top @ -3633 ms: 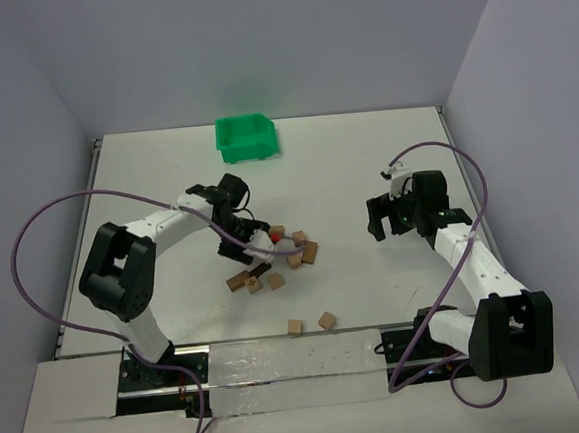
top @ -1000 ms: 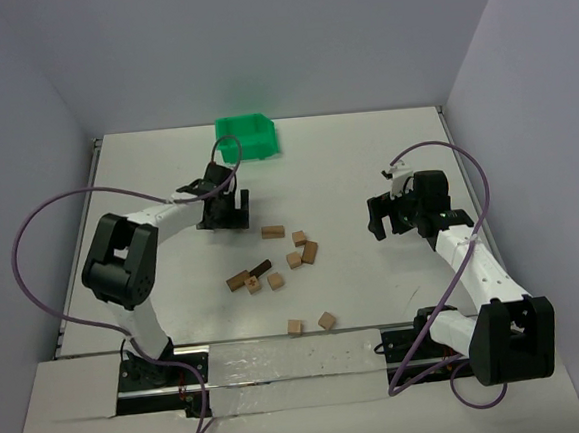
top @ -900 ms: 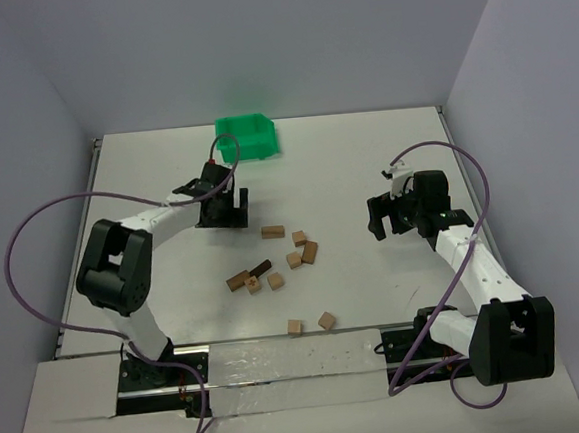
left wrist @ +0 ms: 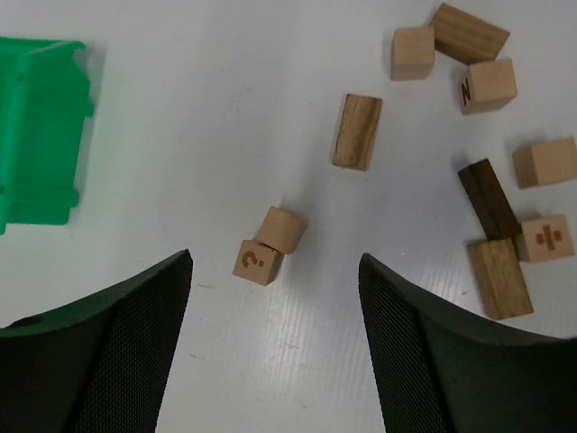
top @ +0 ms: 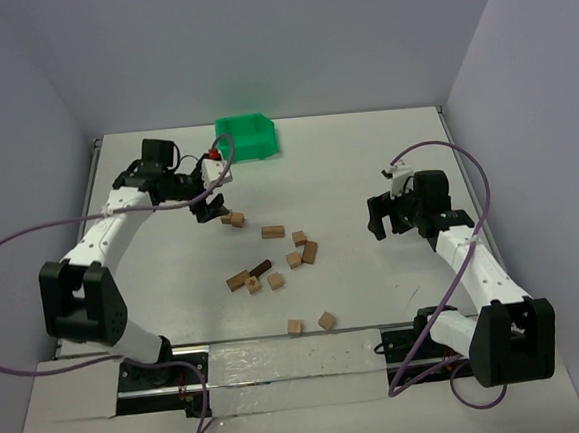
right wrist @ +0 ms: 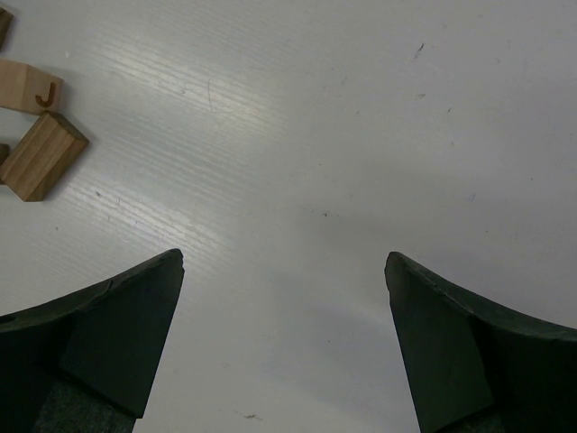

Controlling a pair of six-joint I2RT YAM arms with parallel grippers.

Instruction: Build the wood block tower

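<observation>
Far-left side of the table: my left gripper [top: 211, 201] hangs over the closest cubes, fingers spread wide, nothing between them.
Right side: my right gripper [right wrist: 284, 262] sits over bare table [right wrist: 361, 135], also fully spread and empty. Only a J cube [right wrist: 36, 87], one tan block [right wrist: 41, 155] and slivers of two more peek in at the left edge of its wrist cam.
Tower status: not started, as far as I can tell. The wood blocks [top: 302, 248] lie loose in one layer mid-table with nothing stacked.
Closest pair: the question-mark cube [left wrist: 259, 262] and the plain cube [left wrist: 281, 229] touch at a corner, on the near side of the green bin [top: 246, 140].
Other pieces: a light bar [left wrist: 357, 132] lies alone to the right of the pair. A dark bar [left wrist: 487, 198] sits in the main scatter, and two stray cubes [top: 295, 326] lie near the arm bases.
Risk, double grab: the pair is touching, so if I come down centred between the two cubes I'd likely pinch both or shove one away.
Risk, skewed grip: the cubes sit rotated relative to my fingers. If I close without squaring up, I could twist one out or pick it up cocked, and it'd land crooked as a base.
Risk, bin: it's close on the far side, so a sloppy approach could clip it.
Risk, arms: building in the middle scatter with both arms could get crowded.
</observation>
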